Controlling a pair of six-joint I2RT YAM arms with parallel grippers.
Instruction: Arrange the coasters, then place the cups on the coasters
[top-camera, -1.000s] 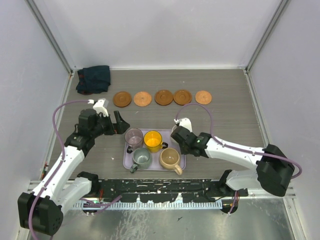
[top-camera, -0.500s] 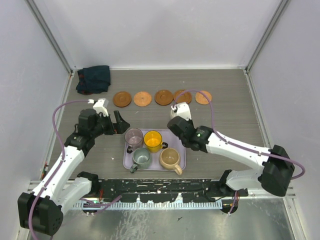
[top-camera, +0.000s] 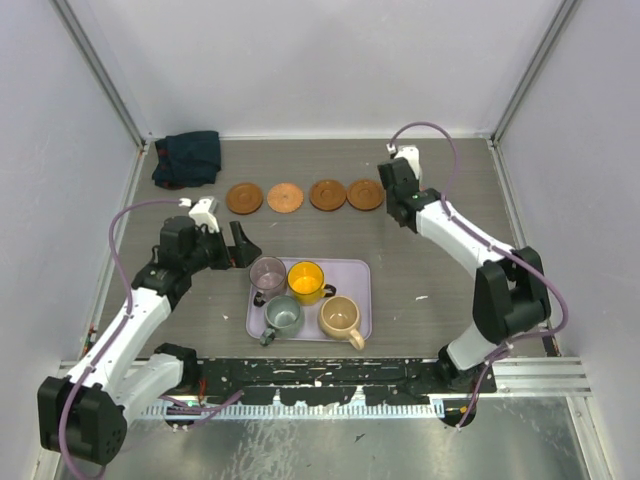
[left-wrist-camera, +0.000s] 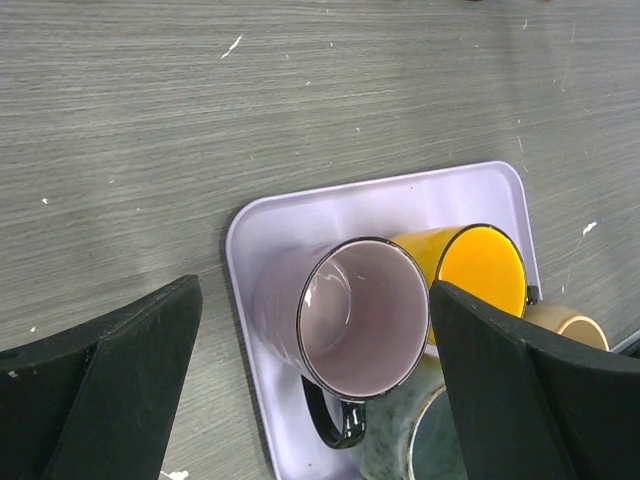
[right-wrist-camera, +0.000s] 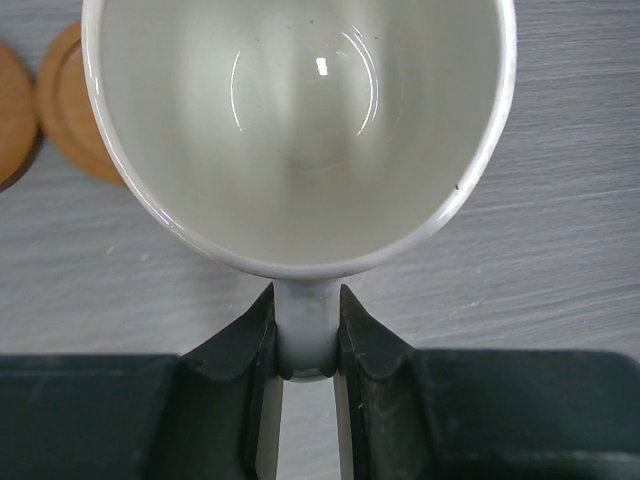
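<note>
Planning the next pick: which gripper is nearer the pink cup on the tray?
Left. The left gripper hovers open right by the pink cup on the tray; the right gripper is far off at the coaster row, shut on the white cup.

No readable txt, labels, brands or nos. in any view. Cups (top-camera: 305, 278) on tray (top-camera: 358, 290): plain glaze, no print. White cup (right-wrist-camera: 300, 130): plain inside, no mark. Coasters (top-camera: 285, 197): plain, no logo.
</note>
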